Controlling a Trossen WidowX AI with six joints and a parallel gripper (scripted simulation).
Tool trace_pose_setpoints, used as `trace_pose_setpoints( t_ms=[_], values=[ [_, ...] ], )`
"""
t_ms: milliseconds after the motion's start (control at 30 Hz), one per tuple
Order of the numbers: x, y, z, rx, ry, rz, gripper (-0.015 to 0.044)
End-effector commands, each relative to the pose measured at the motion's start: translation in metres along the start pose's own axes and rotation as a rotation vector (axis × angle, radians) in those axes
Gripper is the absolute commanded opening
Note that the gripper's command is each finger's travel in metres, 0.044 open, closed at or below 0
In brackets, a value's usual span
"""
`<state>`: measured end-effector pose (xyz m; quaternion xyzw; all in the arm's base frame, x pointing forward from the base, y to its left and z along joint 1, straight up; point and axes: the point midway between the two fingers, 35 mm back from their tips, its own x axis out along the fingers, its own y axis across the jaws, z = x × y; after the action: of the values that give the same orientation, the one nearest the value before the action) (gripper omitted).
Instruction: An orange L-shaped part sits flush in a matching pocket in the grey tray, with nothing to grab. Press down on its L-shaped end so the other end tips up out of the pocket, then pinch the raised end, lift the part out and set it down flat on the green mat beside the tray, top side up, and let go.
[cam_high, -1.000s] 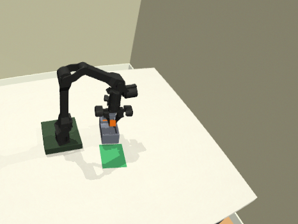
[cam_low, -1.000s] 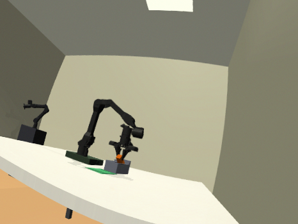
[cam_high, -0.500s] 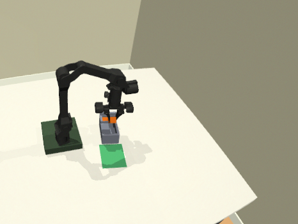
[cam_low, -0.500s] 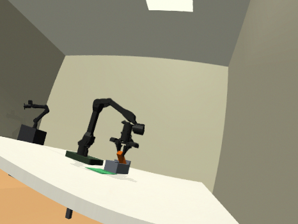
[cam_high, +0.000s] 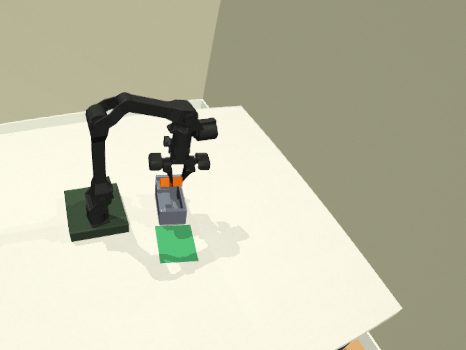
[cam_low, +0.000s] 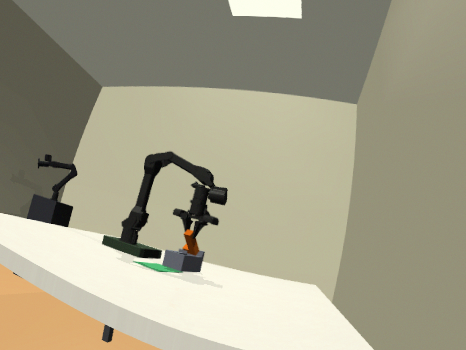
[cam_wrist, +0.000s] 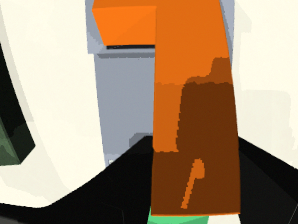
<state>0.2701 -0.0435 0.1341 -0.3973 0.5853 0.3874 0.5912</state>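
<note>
Exterior view: the hand is clamped on the raised end of the orange L-shaped part, tilted above the grey tray; probably stiff, light, best gripped across its long leg.

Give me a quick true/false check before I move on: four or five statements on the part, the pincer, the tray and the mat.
1. The pincer is shut on the orange part. True.
2. The orange part lies flat on the green mat. False: it is held up at the grey tray, steeply tilted.
3. The mat lies beside the tray. True.
4. The arm's base plate is bright orange. False: it is dark green.
5. The pincer is above the mat. False: it is above the tray.
</note>
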Motion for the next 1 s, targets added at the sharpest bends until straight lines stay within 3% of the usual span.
trace_pose_setpoints(
  t_ms=[0, 600, 967],
  values=[
    [-0.009, -0.002, 0.001, -0.003, -0.006, -0.012, 0.0],
    [-0.026, -0.001, 0.0, -0.003, -0.006, -0.012, 0.0],
    [-0.021, 0.0, -0.039, -0.003, -0.003, -0.012, 0.0]
  ],
)
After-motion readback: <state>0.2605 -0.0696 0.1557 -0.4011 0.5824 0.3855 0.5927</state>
